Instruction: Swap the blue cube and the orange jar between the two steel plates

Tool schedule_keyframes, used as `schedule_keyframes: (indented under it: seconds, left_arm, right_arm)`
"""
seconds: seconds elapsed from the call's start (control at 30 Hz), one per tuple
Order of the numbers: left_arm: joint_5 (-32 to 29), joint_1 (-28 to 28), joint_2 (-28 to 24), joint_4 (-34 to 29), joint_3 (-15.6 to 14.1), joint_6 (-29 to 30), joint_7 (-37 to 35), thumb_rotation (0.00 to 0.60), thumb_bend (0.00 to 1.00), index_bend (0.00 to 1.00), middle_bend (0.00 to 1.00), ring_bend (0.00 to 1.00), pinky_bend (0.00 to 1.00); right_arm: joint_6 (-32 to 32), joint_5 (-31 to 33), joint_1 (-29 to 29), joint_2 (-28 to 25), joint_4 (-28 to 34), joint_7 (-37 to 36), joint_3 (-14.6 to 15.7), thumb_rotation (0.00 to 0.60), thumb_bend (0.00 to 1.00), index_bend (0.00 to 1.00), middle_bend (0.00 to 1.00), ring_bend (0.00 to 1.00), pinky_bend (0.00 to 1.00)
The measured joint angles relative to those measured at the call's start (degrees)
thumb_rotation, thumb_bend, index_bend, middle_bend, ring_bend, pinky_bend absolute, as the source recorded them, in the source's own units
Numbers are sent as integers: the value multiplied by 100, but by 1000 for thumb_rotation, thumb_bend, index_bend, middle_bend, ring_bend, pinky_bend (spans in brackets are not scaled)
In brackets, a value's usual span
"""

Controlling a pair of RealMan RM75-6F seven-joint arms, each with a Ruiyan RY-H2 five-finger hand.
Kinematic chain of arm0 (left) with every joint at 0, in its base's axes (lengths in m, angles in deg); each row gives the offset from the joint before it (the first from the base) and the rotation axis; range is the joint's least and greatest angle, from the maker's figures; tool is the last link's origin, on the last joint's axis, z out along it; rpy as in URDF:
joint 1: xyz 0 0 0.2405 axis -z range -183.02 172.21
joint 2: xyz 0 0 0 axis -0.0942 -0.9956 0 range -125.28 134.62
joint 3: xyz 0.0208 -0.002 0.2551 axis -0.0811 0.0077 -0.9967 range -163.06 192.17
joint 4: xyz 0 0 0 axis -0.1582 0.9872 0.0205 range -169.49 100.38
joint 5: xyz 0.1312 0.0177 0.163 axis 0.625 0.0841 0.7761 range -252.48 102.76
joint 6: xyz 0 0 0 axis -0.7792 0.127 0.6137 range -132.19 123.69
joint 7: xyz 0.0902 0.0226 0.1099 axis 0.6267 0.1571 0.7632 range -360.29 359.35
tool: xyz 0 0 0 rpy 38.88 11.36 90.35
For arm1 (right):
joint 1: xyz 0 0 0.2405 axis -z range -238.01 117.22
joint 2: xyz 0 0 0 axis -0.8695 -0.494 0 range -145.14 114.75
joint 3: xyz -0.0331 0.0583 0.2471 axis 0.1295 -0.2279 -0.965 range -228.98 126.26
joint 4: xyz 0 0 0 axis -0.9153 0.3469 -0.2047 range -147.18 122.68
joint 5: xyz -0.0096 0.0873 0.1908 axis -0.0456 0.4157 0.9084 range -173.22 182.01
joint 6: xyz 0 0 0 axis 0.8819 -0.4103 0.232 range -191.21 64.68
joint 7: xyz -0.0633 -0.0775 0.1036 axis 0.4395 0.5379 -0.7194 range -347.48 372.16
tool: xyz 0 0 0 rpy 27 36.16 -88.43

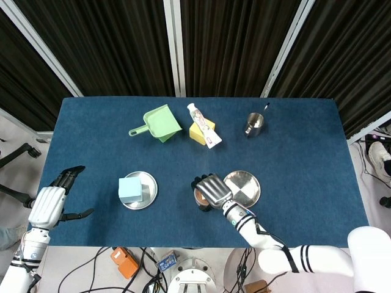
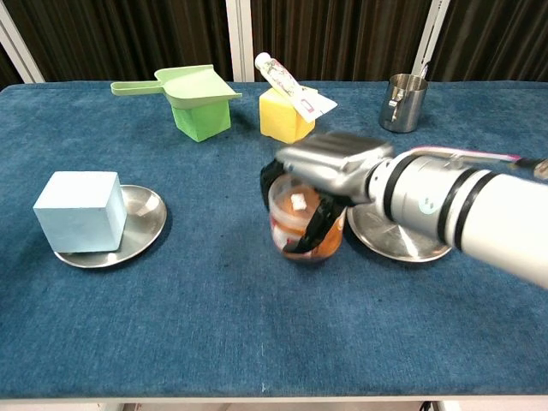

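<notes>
Head view: the left hand (image 1: 51,204) is seen with fingers spread and holding nothing, over the table's left part, well apart from the matte, sharp-edged blue cube (image 1: 130,189) resting on the left steel plate (image 1: 148,188). The orange jar (image 2: 306,229), clear plastic and cylindrical, stands upright between the plates and is wrapped by the right hand (image 2: 330,175). The shiny, shallow right plate (image 2: 409,241) lies just beside it, to the right.

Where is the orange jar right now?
The orange jar is in the right hand's grip near the table's front middle, just left of the empty steel plate.
</notes>
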Motion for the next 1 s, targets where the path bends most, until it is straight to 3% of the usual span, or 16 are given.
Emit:
schedule_keyframes:
  seconds: [0.3,0.4,0.5,0.6,0.67,0.73,0.83,0.9,1.0]
  left_arm:
    - [12,-10,50,5,67,-97,97,584,0,88,102,101,299]
    - [0,27,105,19,94,-193,140,582,0,88,102,101,294]
    - [-15,64,172,26,113,-290,228,584,0,88,102,101,282]
    - [-22,70,218,13,121,-329,356,583,0,88,102,101,282]
    - [-13,56,219,-3,126,-308,384,582,0,88,101,101,275]
    - [15,26,204,-21,134,-242,396,581,0,88,101,101,269]
    - [77,-38,170,-28,132,-151,392,579,0,88,100,101,270]
    - [103,-68,145,-28,116,-131,353,580,0,88,94,101,270]
    - [173,-118,108,-26,95,-56,321,582,0,88,85,98,270]
  right_arm:
    - [430,-528,396,-1253,500,-703,26,600,551,768,670,735,898]
    - [411,-554,540,-1604,464,-959,187,600,551,720,670,691,780]
    - [348,-602,614,-1625,240,-1263,304,600,551,638,638,607,632]
    - [244,-726,653,-1516,-69,-1611,422,600,551,558,532,511,547]
    - [163,-818,666,-1446,-233,-1831,488,600,551,454,435,422,469]
    - [66,-924,673,-1379,-408,-2073,551,600,543,298,327,320,398]
    - [-133,-1006,665,-1356,-514,-2393,615,600,446,42,130,124,301]
    - [-368,-1026,639,-1418,-504,-2631,661,600,339,0,22,21,203]
    - [-588,-1081,614,-1567,-421,-2887,712,600,213,0,0,0,62]
